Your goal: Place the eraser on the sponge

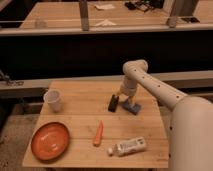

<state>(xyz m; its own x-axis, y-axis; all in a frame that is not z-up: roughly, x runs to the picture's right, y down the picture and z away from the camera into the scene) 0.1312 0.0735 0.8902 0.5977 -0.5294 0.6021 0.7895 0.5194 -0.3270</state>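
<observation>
Reaching in across the right edge of the bench (80,107), the white arm (152,85) bends down over the far-right part of the top.

Gripper (121,96): low, close over the surface in the right half of the bench, nearer the far edge than the near one. It sits between the eraser and the sponge, slightly above both. Grip state: cannot tell how far it is open. Contact with either item: cannot tell.

Eraser (113,103): dark block on the bench, just left of the gripper and a little right of the bench's middle. It reads as a narrow dark shape with its long side running from far edge to near edge.

Sponge (133,107): blue pad lying flat, just right of the gripper and closer to the right edge. The eraser is beside it with a small gap, not on it.

Other items:
- White cup (53,100), upright, near the left edge.
- Orange plate (50,141), at the near-left corner.
- Carrot (98,133), lying close to the near edge, about mid-way along it.
- White tube (128,146), on its side near the near-right corner, cap end pointing left.

Carrot, tube, plate and cup all lie well apart from the gripper.
</observation>
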